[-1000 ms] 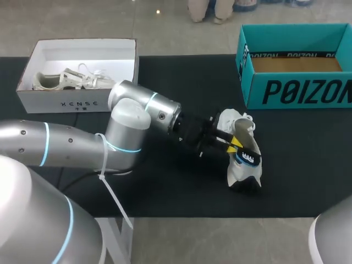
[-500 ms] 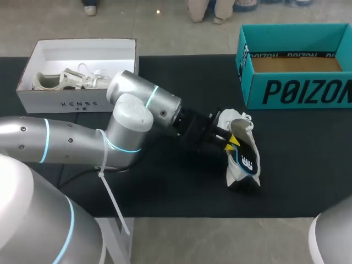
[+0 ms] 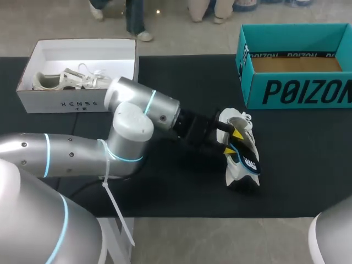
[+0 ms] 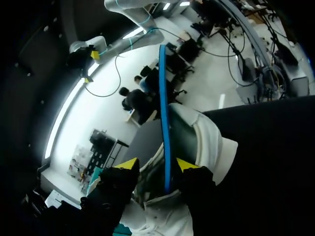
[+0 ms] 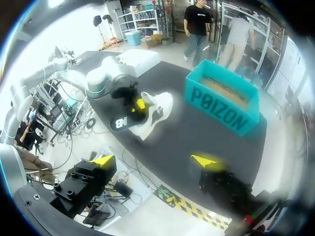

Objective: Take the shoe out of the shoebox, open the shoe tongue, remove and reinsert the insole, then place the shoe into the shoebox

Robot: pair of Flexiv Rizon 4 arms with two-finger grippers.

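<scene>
**A:** ok so where's the shoe right now, in the box?

**B:** nope. The white shoe [image 3: 235,171] is out on the black surface [image 3: 165,192], near the middle. It's well apart from the teal shoebox [image 3: 297,91], which sits open at the far right corner.

**A:** and the insole?

**B:** The dark insole [image 3: 248,159] with the blue rim is sticking partway out of the shoe's opening, up on edge.

**A:** is the robot holding it?

**B:** doesn't look like it. The left arm [image 3: 137,110] comes in from the left, and the left pincer [image 3: 232,142] is right at the shoe's opening. In the left wrist view the yellow tips are spread. The insole's blue edge runs up between them, just beside one finger with a gap to the other, so it's released, not clamped.

**A:** right side?

**B:** The right pincer [image 5: 155,161] hangs high up off the surface's front edge, spread wide with nothing in it. The shoe and shoebox are well ahead of it. There's also a white box [image 3: 77,103] at the back left with pale stuff inside.
</scene>
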